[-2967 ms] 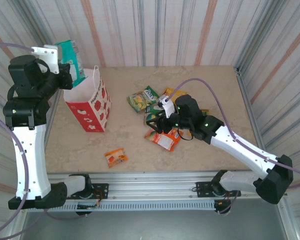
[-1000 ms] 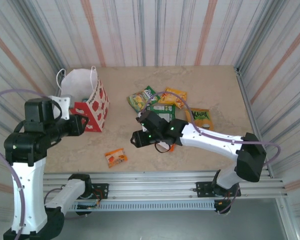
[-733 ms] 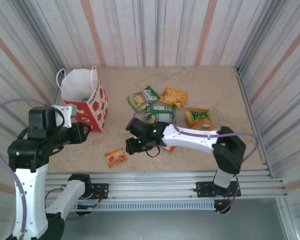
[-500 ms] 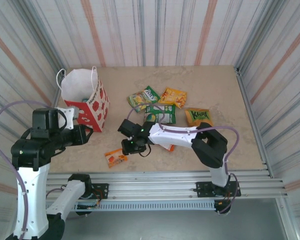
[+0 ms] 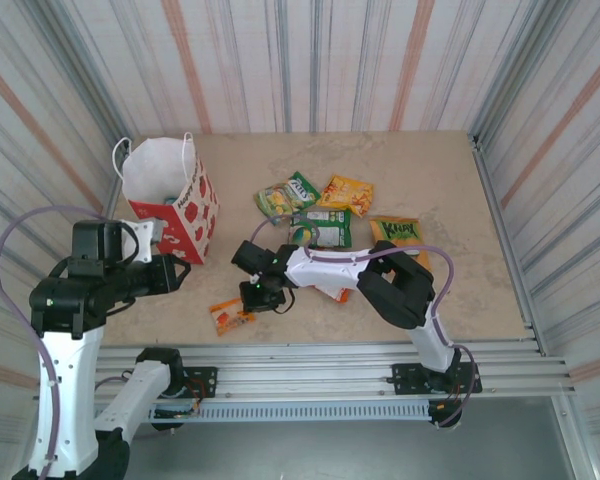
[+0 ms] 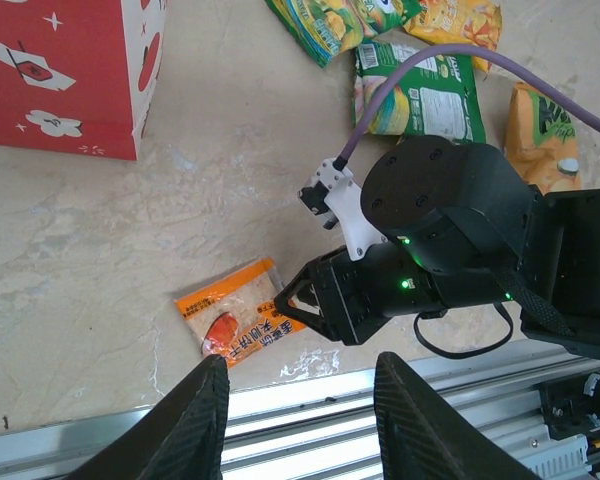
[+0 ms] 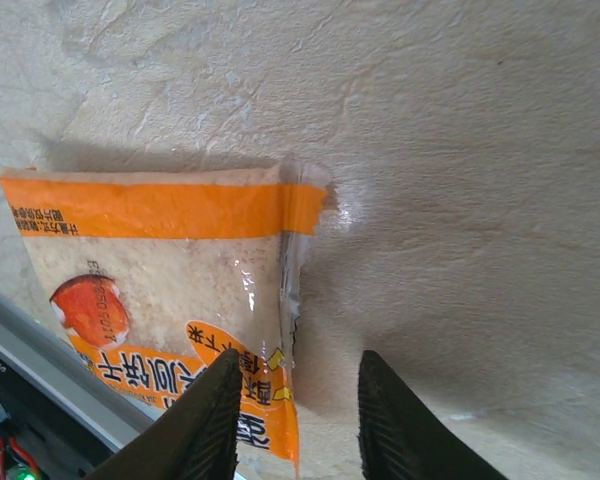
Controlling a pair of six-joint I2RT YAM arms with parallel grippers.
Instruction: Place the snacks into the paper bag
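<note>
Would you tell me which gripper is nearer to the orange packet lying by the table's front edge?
Right. The right gripper is open just beside the orange packet, at its edge; the left gripper hangs farther off, toward the paper bag.

pale marbled surface [image 5: 430, 170] | far left: tall red-and-white paper bag [image 5: 185, 215], upright | centre, right of bag: cluster of shiny green, yellow and orange snack packets [image 5: 325, 228] | near edge, left of centre: flat orange snack packet [image 5: 230, 316], apart from cluster | right arm's tool [image 5: 255, 297] just right of it
</note>
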